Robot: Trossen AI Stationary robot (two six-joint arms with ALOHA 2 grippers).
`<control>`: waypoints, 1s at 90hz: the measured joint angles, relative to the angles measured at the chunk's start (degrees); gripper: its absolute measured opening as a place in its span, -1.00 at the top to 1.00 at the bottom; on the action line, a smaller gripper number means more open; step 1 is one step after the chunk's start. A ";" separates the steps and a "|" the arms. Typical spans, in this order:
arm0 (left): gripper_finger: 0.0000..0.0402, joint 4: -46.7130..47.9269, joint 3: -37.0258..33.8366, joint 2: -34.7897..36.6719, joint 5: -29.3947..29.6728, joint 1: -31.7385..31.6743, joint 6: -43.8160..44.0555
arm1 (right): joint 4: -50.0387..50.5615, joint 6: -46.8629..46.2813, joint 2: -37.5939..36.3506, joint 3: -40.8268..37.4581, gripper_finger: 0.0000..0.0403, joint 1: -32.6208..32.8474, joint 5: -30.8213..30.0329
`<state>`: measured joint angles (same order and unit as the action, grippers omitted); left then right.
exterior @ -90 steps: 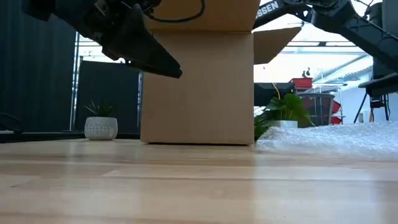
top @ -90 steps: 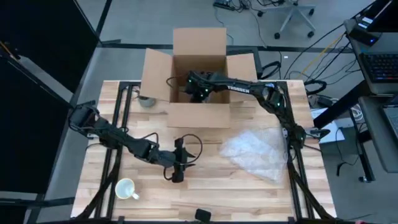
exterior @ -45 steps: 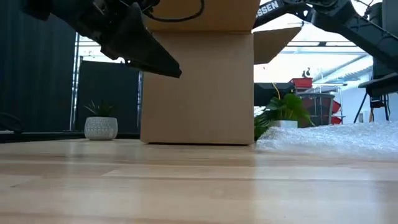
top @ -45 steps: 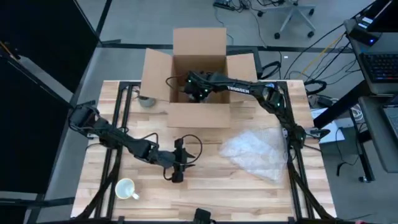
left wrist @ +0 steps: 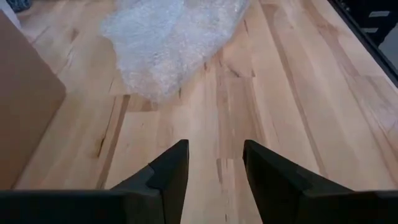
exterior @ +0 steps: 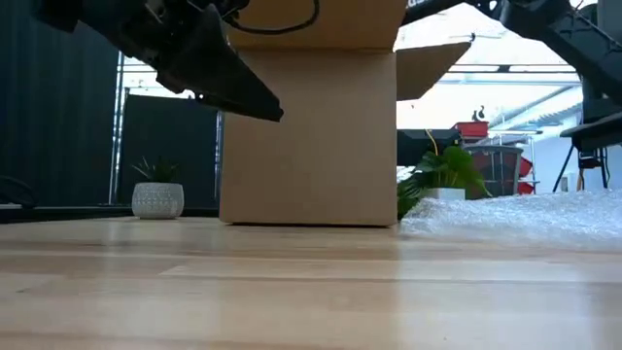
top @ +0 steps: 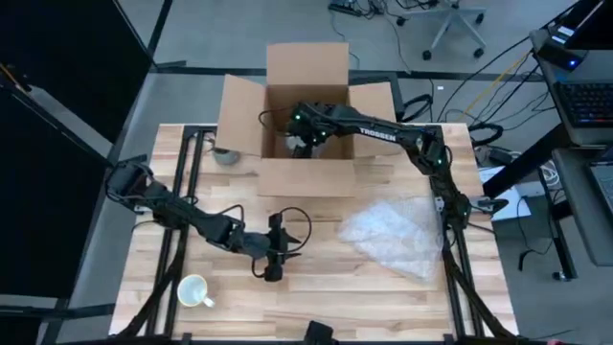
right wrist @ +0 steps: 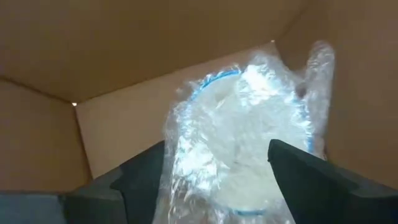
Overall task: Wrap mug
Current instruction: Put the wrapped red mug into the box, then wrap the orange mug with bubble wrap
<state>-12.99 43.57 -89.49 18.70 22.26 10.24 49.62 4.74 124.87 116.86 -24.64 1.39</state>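
Note:
A mug wrapped in bubble wrap [right wrist: 242, 137], with a blue rim showing through, lies inside the open cardboard box [top: 306, 125] at the table's far side. My right gripper [right wrist: 217, 146] reaches into the box [right wrist: 112, 56] from the right and is open, one finger on either side of the bundle and short of it. A bare white mug [top: 194, 290] stands on the table near the front left corner. My left gripper [top: 275, 254] hangs open above the table's middle, with nothing between its fingers [left wrist: 171, 171].
A loose sheet of bubble wrap [top: 397, 235] lies spread on the table's right half, right of my left gripper. A small pale pot [top: 225, 155] stands left of the box. Bare wood lies between the box and the front edge.
My right arm has risen a little over the box, its gripper staying inside it. My left arm has kept still.

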 joint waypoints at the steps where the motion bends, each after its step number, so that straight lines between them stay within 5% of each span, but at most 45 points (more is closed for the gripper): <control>1: 0.29 0.01 0.00 0.00 0.00 0.00 0.00 | 0.03 0.03 -0.09 0.00 -0.31 0.00 -0.01; 53: 0.29 0.01 0.00 0.00 0.00 0.00 -0.02 | 7.35 -0.39 -17.61 0.04 -0.30 3.61 0.08; 73: 0.29 0.04 0.00 0.00 -0.02 0.00 0.00 | 18.09 -4.02 -27.99 0.09 -0.30 11.48 -0.16; 90: 0.29 0.00 0.00 0.00 -0.02 0.00 0.00 | 23.92 -11.04 -36.41 0.09 -0.30 20.49 -7.68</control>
<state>-12.98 43.57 -89.49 18.68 22.26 10.24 73.54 -6.30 88.46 116.95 -4.16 -6.29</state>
